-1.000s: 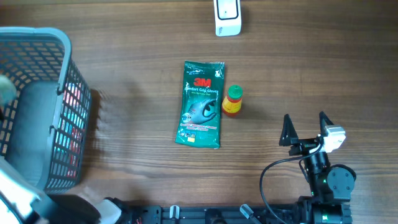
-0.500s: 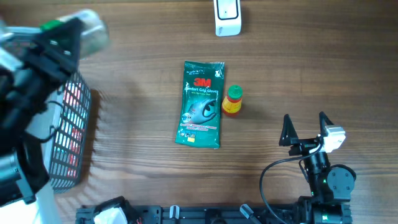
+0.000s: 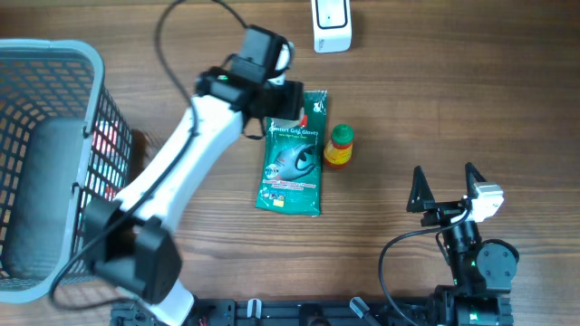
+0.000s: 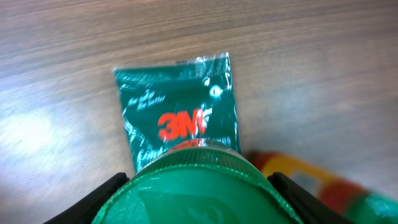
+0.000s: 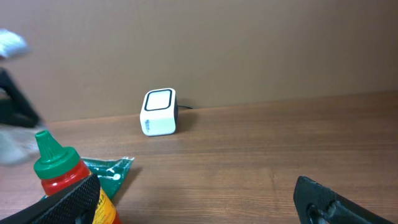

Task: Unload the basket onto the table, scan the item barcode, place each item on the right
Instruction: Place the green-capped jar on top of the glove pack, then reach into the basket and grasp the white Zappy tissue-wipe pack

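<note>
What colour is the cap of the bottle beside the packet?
Green cap, clearest in the right wrist view.

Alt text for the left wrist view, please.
A round green cap, gripped between the dark fingers of the left gripper, fills the bottom of the frame. Beyond it a green 3M packet lies flat on the wooden table, with a blurred red and yellow bottle at lower right.

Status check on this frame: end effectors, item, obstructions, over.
Left end effector shut on green-capped item, above glove pack, short of scanner. Right end effector open, empty. Nothing blocking scanner.
</note>
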You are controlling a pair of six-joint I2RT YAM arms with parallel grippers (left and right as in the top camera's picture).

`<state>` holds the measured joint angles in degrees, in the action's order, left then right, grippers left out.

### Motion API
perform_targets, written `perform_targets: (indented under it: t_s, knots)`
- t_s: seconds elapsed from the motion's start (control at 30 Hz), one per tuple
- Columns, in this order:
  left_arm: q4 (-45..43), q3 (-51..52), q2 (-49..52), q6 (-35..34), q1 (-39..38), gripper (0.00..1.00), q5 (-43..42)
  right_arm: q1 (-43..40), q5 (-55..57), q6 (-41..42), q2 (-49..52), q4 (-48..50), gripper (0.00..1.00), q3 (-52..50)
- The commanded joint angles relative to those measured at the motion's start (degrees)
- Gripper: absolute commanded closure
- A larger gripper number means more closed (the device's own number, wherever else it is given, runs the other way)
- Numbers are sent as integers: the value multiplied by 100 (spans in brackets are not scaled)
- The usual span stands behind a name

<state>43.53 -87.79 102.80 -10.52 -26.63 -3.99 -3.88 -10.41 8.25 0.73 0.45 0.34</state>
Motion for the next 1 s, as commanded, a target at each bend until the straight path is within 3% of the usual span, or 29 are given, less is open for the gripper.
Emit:
perform_targets:
  t_s: [0.0, 0.17, 0.27, 0.3, 0.37, 0.4, 0.57, 0.63, 0.7, 0.8, 0.87, 0.97]
  knots:
    - [-592, -24, 608, 92, -332, 43, 219, -9, 11, -63, -46, 31, 0, -2]
    - [-1283, -24, 1392, -63, -466, 41, 216, -9, 11, -61, -46, 28, 0, -2]
    - [-1250, -24, 1469, -188, -487, 19, 219, -9, 11, -61, -46, 28, 0, -2]
    - [-1248, -24, 1469, -190, -487, 18, 219, -9, 11, -61, -46, 28, 0, -2]
    - [-1246, -48, 1414, -190, -487, 0, 363, -9, 11, -61, -46, 28, 0, -2]
    - [-1209, -83, 1329, -188, -487, 0, 599, -9, 11, -61, -46, 31, 0, -2]
    - [-695, -192, -304, -190, -275, 0, 2754, -9, 11, -61, -46, 31, 0, -2]
    - [-599, -192, -1239, -192, 11, 0, 2809, -9, 11, -63, -46, 31, 0, -2]
    - [-575, -192, -2214, -431, 511, 0, 2820, -9, 11, -61, -46, 31, 0, -2]
    - [-197, -192, -3112, -1882, 1939, 0, 3005, -9, 11, -61, -46, 31, 0, -2]
    - [442, -190, -3348, -2881, 3237, 0, 2999, -9, 11, -61, -46, 31, 0, -2]
    - [1412, -179, -3265, -4199, 4793, 0, 2146, -9, 11, -61, -46, 31, 0, -2]
